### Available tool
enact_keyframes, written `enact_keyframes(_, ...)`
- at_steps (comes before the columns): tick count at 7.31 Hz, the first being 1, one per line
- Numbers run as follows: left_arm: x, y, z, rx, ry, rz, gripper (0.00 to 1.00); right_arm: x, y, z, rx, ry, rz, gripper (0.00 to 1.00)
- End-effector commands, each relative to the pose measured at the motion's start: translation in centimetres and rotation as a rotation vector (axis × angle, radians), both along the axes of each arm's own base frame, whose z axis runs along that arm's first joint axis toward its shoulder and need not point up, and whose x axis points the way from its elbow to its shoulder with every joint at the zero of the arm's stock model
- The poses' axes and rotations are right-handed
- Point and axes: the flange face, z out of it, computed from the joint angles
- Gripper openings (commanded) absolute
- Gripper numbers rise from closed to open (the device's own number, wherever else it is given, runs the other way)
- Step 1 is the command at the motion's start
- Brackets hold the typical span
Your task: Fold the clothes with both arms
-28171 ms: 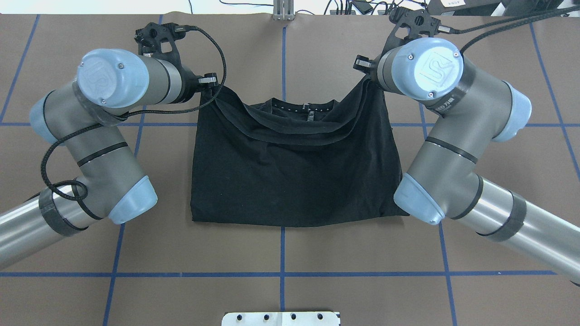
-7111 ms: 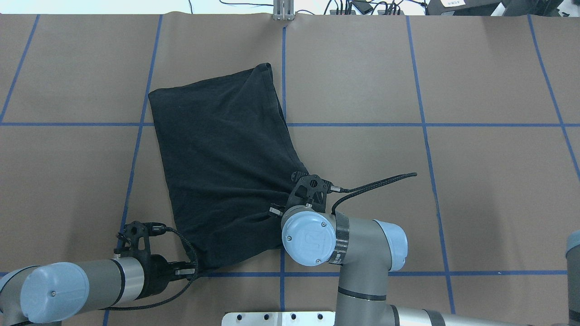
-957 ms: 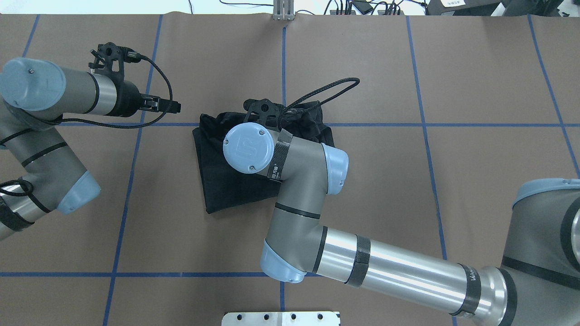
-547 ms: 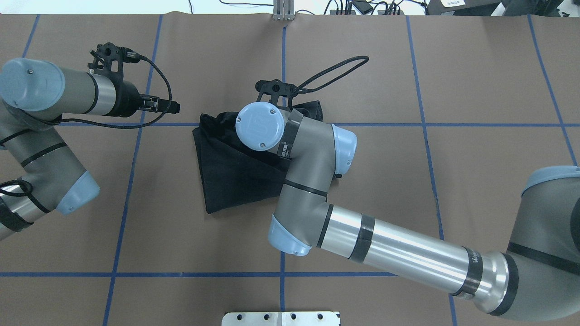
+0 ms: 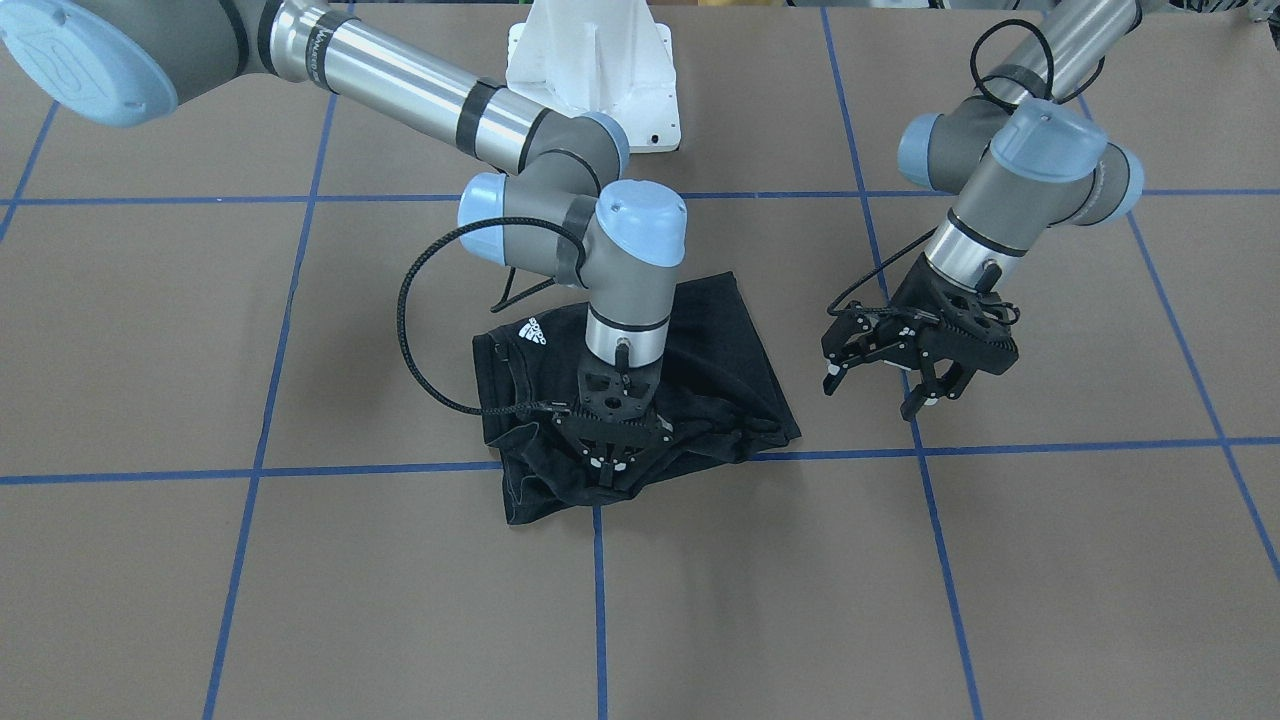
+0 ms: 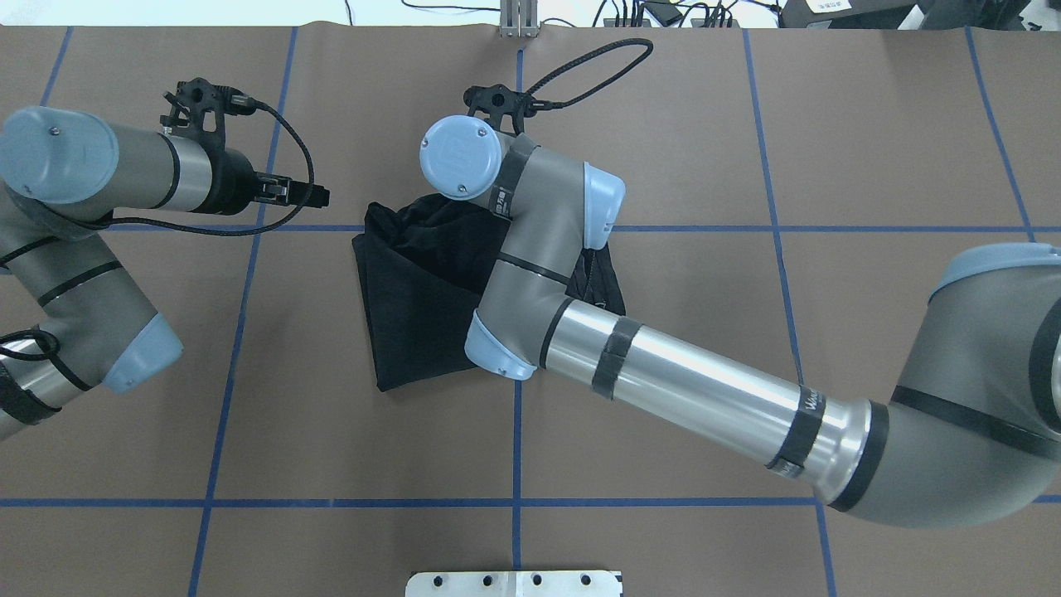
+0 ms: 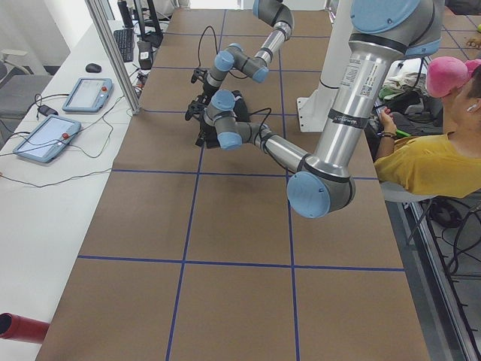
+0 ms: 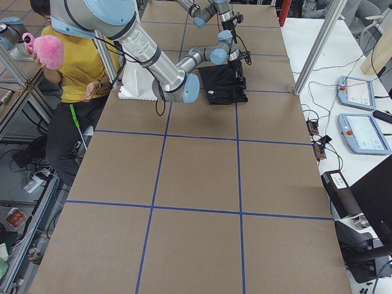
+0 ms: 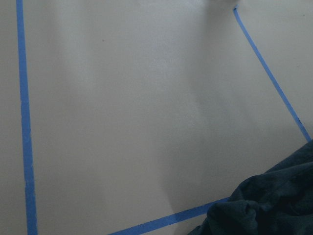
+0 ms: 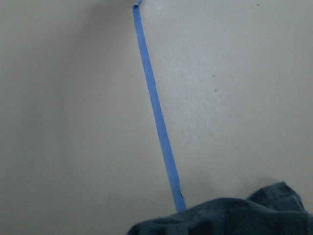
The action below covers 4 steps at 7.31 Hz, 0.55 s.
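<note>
left gripper [image 5: 870,397] spread, beside shorts; right gripper [image 5: 606,470] over their bunched edge, jaws unclear

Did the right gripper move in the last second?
Yes. The right gripper moved away from the robot; its wrist cap, earlier nearer than the blue tape line, is beyond it.

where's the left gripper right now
In the front-facing view it is on the right side: the left gripper hovers open over a blue tape line, just right of the black shorts and not touching them.
</note>
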Motion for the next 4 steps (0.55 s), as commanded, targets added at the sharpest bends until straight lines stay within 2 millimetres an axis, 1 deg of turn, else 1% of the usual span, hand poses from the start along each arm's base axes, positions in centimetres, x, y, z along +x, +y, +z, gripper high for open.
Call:
enact_keyframes(1, -0.1, 0.1, -0.2, 0.002, 0.004, 0.000, 1.00, 0.6, -4.0, -0.4, 0.013, 0.010, 0.017, 0.00)
enact_keyframes(2, -0.1, 0.1, -0.3, 0.002, 0.006, 0.000, 1.00, 1.6, -5.5, 0.7, 0.008, 0.032, 0.026, 0.00)
enact_keyframes(3, -0.4, 0.5, 0.0, 0.000, 0.004, 0.000, 1.00, 3.2, -7.3, 1.0, 0.015, 0.043, 0.036, 0.00)
enact_keyframes(4, -1.1, 1.1, 0.1, 0.003, 0.007, 0.000, 1.00, 4.8, -8.8, 0.9, 0.016, 0.029, 0.005, 0.20)
